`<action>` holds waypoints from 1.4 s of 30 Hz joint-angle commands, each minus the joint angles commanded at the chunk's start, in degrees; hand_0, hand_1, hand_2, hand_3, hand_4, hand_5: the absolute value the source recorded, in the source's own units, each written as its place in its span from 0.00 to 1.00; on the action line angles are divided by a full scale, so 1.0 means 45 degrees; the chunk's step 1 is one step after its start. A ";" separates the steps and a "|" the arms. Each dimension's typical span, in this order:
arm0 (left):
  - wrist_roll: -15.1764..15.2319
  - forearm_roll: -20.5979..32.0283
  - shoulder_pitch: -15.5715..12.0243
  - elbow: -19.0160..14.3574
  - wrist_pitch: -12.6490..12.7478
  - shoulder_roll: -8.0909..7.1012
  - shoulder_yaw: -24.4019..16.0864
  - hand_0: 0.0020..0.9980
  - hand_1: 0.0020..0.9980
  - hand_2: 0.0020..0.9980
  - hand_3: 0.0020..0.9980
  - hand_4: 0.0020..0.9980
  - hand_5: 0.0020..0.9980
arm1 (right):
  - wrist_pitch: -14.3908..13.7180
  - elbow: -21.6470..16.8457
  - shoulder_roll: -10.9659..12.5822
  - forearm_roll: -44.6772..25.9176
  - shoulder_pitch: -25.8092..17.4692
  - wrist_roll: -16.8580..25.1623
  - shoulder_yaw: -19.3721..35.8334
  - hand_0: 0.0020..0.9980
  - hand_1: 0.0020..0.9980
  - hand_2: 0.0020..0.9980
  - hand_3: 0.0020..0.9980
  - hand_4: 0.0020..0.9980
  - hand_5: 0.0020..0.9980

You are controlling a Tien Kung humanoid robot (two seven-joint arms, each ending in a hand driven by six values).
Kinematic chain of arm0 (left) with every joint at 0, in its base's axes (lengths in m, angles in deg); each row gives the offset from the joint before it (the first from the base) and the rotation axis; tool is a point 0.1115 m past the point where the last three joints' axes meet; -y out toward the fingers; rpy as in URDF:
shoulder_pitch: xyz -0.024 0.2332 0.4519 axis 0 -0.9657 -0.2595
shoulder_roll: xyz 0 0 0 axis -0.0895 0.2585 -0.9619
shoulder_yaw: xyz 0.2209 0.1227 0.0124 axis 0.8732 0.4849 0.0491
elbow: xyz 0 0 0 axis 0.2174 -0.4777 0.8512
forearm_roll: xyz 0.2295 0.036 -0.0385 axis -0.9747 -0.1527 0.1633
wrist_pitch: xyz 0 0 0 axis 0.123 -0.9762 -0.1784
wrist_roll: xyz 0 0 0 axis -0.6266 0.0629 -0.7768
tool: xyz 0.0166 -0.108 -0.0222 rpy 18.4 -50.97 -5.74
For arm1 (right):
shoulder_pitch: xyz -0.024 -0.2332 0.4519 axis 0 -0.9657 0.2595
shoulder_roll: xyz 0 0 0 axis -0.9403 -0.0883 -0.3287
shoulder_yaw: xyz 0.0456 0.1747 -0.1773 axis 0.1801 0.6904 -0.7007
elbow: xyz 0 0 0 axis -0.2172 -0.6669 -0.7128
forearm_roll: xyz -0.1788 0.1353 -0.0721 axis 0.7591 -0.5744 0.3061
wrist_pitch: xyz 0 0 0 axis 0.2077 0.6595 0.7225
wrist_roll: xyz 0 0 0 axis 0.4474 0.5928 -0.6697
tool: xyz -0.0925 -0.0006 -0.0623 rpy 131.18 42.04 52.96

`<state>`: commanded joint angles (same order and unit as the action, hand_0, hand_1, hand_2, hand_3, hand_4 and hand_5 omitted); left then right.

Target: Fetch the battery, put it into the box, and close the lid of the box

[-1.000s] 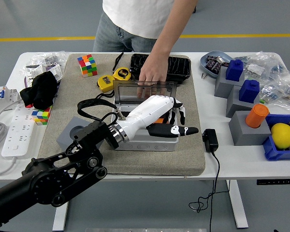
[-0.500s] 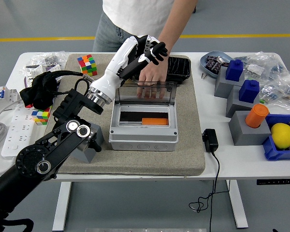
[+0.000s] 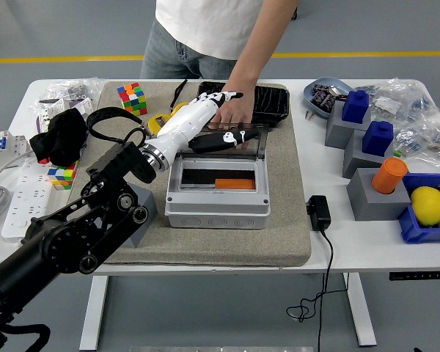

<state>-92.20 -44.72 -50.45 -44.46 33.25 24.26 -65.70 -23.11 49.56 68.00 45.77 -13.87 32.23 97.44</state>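
Note:
The grey box (image 3: 217, 207) stands open in the middle of the grey mat. An orange battery (image 3: 235, 183) lies inside it. The clear lid (image 3: 221, 147) stands upright at the box's far edge. My left hand (image 3: 221, 126) reaches in from the left and sits at the lid's top edge, fingers stretched out, thumb (image 3: 233, 138) lying along the lid's near face; it holds nothing. A person's hand (image 3: 235, 110) rests on the lid's top from the far side, touching my fingers.
Behind the box lie two yellow tape measures (image 3: 182, 111), a black tray (image 3: 270, 101) and a Rubik's cube (image 3: 133, 99). A power adapter (image 3: 318, 213) lies right of the mat. Grey blocks (image 3: 372, 192) and a lemon (image 3: 428, 205) stand at the right; a power strip (image 3: 26, 196) lies at the left.
My left hand left the box's inside, rose high over the lid, then came down onto the lid's top edge. The orange battery now shows lying in the box.

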 joint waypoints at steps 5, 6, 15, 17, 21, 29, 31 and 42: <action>-0.0250 -0.1889 -0.0016 -0.0035 -0.0190 -0.0018 0.0025 1.00 1.00 1.00 0.91 1.00 1.00 | 0.0007 0.0001 0.0000 -0.0017 -0.0023 0.0007 -0.0025 0.75 0.70 0.72 0.75 1.00 0.99; -0.0297 -0.1990 -0.0022 -0.0052 -0.0220 -0.0028 0.0026 1.00 1.00 1.00 0.91 1.00 1.00 | 0.0008 0.0002 -0.0003 -0.0023 -0.0024 0.0008 -0.0029 0.75 0.70 0.72 0.75 1.00 0.99; -0.0702 -0.2537 -0.0152 -0.0720 -0.0529 -0.0273 0.0225 1.00 1.00 0.98 0.84 1.00 1.00 | 0.0009 0.0007 -0.0008 -0.0024 -0.0033 0.0012 -0.0023 0.75 0.70 0.72 0.75 1.00 0.99; -0.0794 -0.2511 -0.0141 -0.0771 -0.0645 -0.0331 0.0287 1.00 1.00 0.93 0.81 1.00 1.00 | 0.0012 0.0000 -0.0004 -0.0009 -0.0024 0.0015 0.0001 0.75 0.70 0.72 0.75 1.00 0.99; -0.0957 -0.2533 -0.0103 -0.0723 -0.0844 -0.0425 0.0410 1.00 1.00 0.93 0.81 1.00 1.00 | 0.0008 -0.0004 0.0006 0.0000 -0.0006 0.0017 0.0033 0.75 0.70 0.72 0.75 1.00 0.99; -0.0877 -0.2401 -0.0130 -0.1277 -0.0493 -0.0661 0.0667 1.00 0.72 0.70 0.73 1.00 1.00 | -0.0018 0.0021 0.0003 -0.0020 -0.0007 -0.0001 0.0030 0.75 0.70 0.72 0.75 1.00 0.99; -0.0874 -0.2381 -0.0132 -0.1370 -0.0432 -0.0681 0.0678 1.00 0.72 0.70 0.73 1.00 1.00 | -0.0017 0.0020 0.0004 -0.0022 0.0004 -0.0001 0.0042 0.75 0.70 0.72 0.75 1.00 0.99; -0.1156 -0.2076 -0.0233 -0.1467 -0.0911 -0.0802 0.0994 1.00 0.69 0.68 0.72 1.00 1.00 | -0.0010 -0.0001 0.0054 0.0014 0.0009 0.0016 0.0126 0.75 0.70 0.72 0.75 1.00 0.99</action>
<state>-97.40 -54.06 -51.50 -51.06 29.15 20.65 -61.23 -23.15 49.55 68.24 45.83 -13.83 32.30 98.01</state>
